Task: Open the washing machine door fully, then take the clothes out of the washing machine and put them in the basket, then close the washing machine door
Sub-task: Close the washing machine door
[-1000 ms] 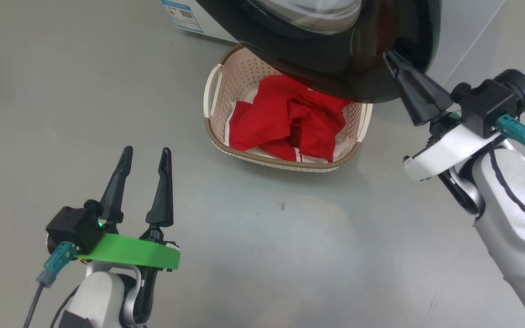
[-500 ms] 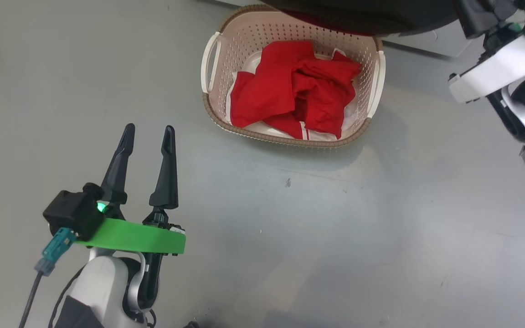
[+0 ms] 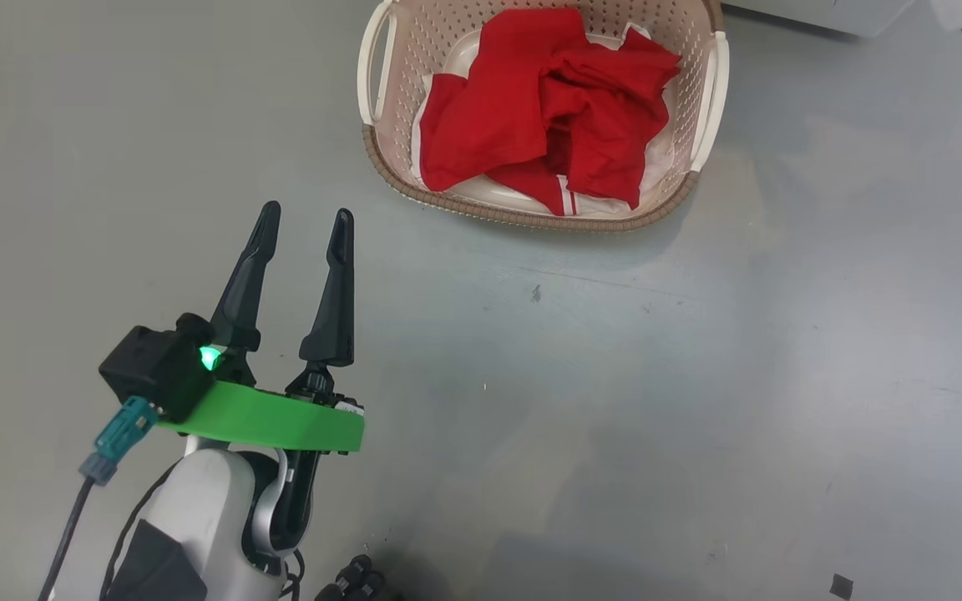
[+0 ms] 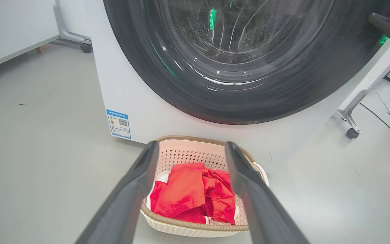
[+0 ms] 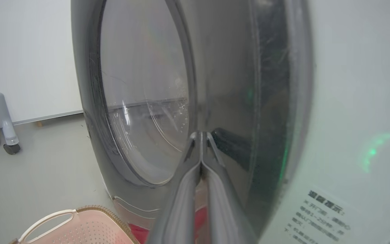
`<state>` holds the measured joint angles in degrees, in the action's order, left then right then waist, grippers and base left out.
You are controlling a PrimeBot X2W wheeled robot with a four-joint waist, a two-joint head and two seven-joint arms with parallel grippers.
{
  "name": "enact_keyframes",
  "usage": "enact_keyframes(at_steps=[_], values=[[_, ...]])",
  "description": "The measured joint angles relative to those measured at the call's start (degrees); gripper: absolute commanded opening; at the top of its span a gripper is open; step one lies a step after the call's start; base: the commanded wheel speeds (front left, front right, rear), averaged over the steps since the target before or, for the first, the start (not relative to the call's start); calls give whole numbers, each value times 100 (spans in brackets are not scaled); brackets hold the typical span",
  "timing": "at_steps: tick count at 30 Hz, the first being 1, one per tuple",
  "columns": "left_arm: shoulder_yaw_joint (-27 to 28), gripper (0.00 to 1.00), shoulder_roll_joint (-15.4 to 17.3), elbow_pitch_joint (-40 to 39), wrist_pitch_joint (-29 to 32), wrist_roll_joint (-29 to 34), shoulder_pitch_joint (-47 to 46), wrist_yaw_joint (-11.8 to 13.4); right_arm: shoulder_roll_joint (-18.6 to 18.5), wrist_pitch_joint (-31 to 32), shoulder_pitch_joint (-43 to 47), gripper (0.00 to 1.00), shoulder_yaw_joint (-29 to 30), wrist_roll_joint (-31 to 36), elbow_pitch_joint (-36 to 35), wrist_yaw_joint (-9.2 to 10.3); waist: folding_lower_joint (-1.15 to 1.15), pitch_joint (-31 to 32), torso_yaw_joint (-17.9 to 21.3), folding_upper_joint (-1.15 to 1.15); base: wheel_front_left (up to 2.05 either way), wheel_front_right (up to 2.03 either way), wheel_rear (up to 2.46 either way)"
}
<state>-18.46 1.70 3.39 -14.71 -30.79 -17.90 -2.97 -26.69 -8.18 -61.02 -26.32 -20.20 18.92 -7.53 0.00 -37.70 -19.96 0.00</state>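
Head view: the basket (image 3: 381,167) lies long axis left-to-right; left fingers (image 3: 249,280) spread wide, right fingers (image 5: 185,189) out of view.

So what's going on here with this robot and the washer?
The bright red clothes with white trim lie in the small cream perforated basket on the grey floor, in front of the big white washing machine. The right gripper, fingers shut, has its tips at the glossy black ring of the round glass door, apparently to push it closed; whether it is latched I cannot tell. The left gripper is open and empty, above the floor, apart from the basket.
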Motion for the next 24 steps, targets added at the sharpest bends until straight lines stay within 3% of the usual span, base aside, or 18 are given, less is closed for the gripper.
enact_keyframes(at_steps=[24], values=[[-62,100,-13,169,0,-57,-214,102,26,-353,-430,0,-138,-8,862,-116,0,-74,-100,0,0,0,0]])
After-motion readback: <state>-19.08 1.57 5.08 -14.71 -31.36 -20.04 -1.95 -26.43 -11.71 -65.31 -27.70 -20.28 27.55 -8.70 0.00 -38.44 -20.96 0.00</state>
